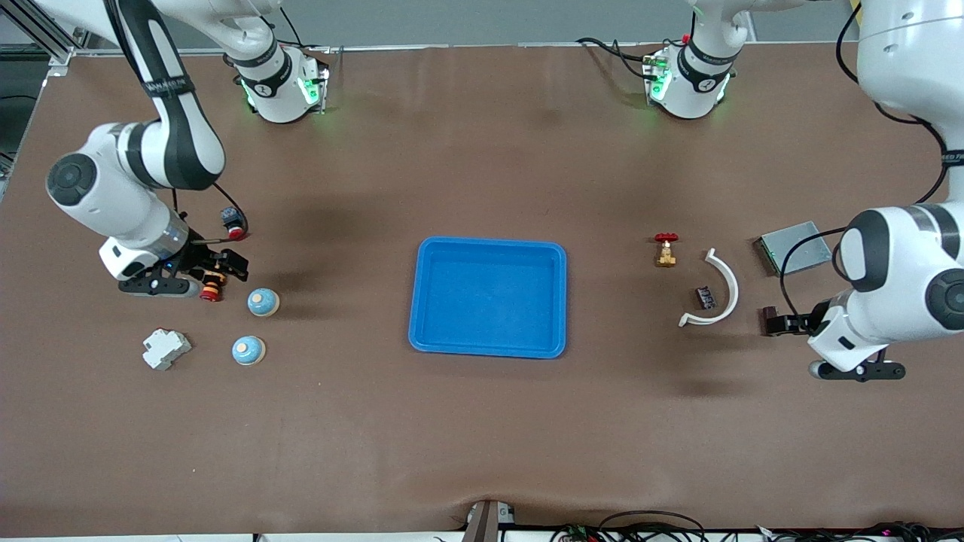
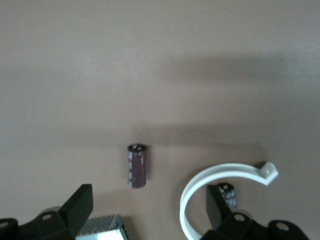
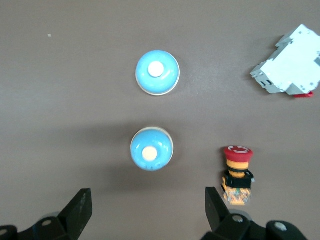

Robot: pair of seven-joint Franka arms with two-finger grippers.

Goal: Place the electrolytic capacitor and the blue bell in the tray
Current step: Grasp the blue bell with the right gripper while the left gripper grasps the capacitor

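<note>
The shallow bright-blue rectangular plastic tray [image 1: 488, 296] is seen at the table's middle, with bare brown surface on all sides of it. At the right arm's end, two blue dome-shaped bells [image 1: 263, 302] [image 1: 248, 350] are set close together, near a white plastic breaker block [image 1: 166, 348] and a red-capped push button [image 1: 212, 287]. The right gripper [image 3: 147, 212] is held with fingers spread wide over the table beside the nearer-to-it bell [image 3: 152, 149]. At the left arm's end, the left gripper [image 2: 150, 210] is likewise held wide, empty, above a dark brown cylindrical electrolytic capacitor [image 2: 136, 165] lying beside a white curved plastic clip [image 2: 220, 185].
</note>
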